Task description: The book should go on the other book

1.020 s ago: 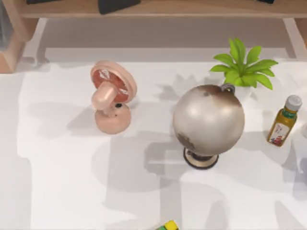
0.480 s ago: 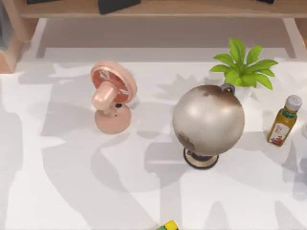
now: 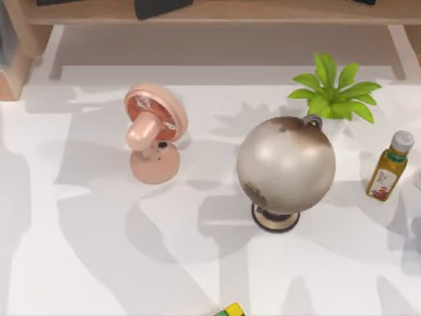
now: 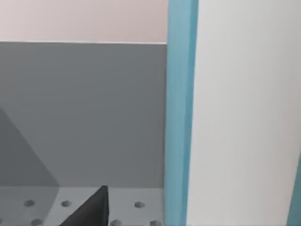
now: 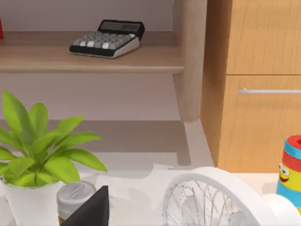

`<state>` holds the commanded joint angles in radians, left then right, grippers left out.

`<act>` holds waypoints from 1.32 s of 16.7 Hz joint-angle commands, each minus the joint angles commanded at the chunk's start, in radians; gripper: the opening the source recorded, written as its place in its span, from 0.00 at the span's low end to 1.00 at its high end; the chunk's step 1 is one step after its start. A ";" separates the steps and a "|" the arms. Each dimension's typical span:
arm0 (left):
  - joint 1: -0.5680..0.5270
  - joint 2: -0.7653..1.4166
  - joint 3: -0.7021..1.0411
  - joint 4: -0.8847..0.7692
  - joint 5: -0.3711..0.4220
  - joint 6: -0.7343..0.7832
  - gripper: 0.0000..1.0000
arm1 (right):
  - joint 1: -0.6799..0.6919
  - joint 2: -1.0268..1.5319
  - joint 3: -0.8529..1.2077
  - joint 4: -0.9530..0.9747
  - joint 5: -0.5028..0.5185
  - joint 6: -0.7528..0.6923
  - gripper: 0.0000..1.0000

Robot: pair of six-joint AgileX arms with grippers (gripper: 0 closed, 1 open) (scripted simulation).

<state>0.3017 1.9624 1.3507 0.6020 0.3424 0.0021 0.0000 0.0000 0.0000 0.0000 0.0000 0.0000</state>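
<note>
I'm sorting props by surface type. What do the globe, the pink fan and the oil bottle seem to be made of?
The globe looks like polished metal or glossy plastic, going by its soft sheen and brownish patches; its base is dark. The pink fan seems to be smooth matte plastic, evenly coloured. The oil bottle looks like clear plastic or glass, with yellow contents, a grey cap and a label.

yellow-green object [image 3: 231, 310] at the table's [image 3: 99, 263] near edge, mostly cut off

Left end effector [image 4: 94, 209] dark matte wedge tip, right end effector [image 5: 91, 209] alike
</note>
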 joint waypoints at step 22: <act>-0.012 0.104 0.139 -0.034 -0.012 -0.001 0.32 | 0.000 0.000 0.000 0.000 0.000 0.000 1.00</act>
<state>0.2901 2.0666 1.4898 0.5679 0.3307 0.0013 0.0000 0.0000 0.0000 0.0000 0.0000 0.0000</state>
